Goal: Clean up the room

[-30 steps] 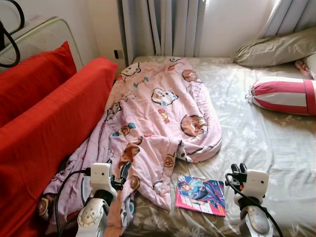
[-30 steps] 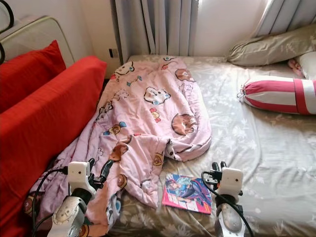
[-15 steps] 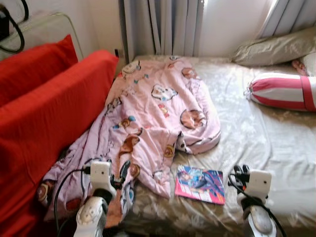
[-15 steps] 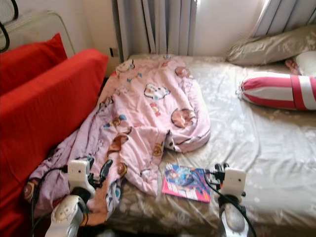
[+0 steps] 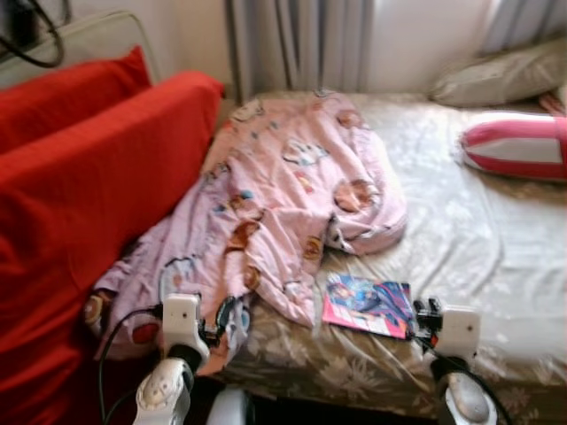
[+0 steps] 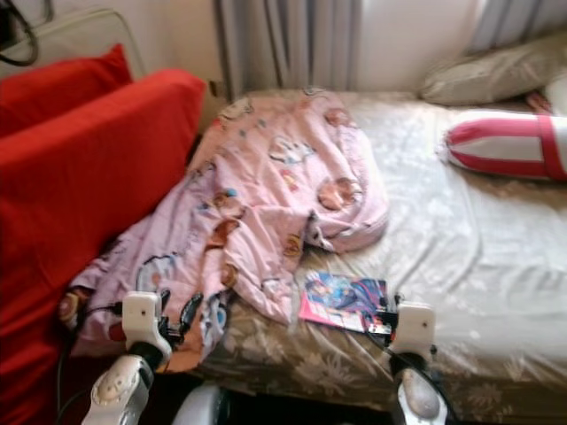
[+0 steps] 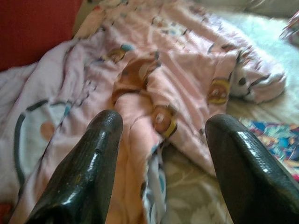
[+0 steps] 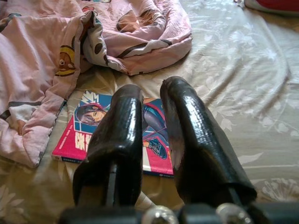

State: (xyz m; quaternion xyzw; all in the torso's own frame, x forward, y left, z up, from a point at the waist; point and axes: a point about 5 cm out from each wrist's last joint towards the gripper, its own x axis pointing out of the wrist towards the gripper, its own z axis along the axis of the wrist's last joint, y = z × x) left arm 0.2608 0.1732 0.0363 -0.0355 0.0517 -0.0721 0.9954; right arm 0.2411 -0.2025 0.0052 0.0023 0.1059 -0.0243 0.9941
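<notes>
Both grippers sit closer to the bed edge than a second ago, the whole view having shifted with the camera; the right gripper [image 8: 152, 100] now hovers just above the near edge of the comic book [image 5: 368, 305], fingers nearly closed with a thin gap, grasping nothing; the left gripper [image 7: 161, 135] is spread wide over the pink blanket [image 5: 292, 199], which drapes off the bed [image 5: 478, 239] beside the red sofa [image 5: 97, 186]; a striped bolster [image 5: 518, 146] lies farther back
</notes>
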